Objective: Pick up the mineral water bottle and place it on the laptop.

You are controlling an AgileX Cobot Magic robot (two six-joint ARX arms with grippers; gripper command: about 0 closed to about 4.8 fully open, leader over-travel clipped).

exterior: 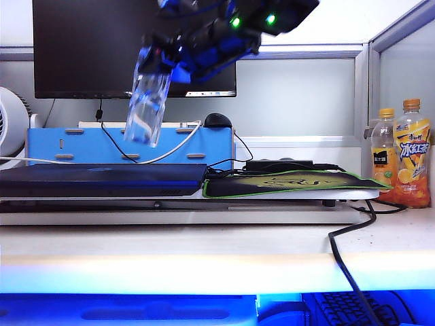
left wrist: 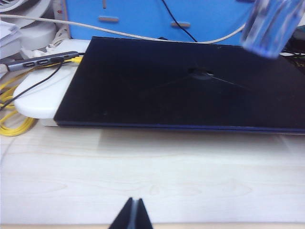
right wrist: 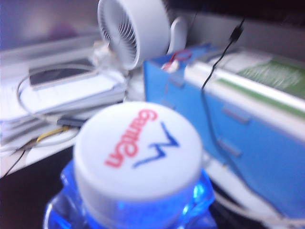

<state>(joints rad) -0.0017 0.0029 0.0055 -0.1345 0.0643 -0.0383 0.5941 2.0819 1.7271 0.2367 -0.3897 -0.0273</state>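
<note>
Two grippers are in play, but only one does the work. We have the mineral water bottle (exterior: 147, 102) in the right gripper (exterior: 162, 60), pinched near its neck and hanging tilted in the air above the laptop (exterior: 102, 180), clear of the lid. From the right wrist camera we look across at the white cap (right wrist: 138, 150), with the dark lid below and a white fan (right wrist: 133, 31) and blue organizer (right wrist: 228, 129) beyond.

We judge this to be the carry step, near its end: the bottle is over the lid but not yet set down. Next we need to bring it upright, lower it until its base meets the flat lid, then let go without tipping it.

Our right arm reaches in from the upper right, slanting down and across to the left half of the exterior view. Our left gripper (left wrist: 133, 214) sits low over the pale tabletop (left wrist: 152, 176) in front of the laptop, its fingers pressed together and holding nothing.
</note>
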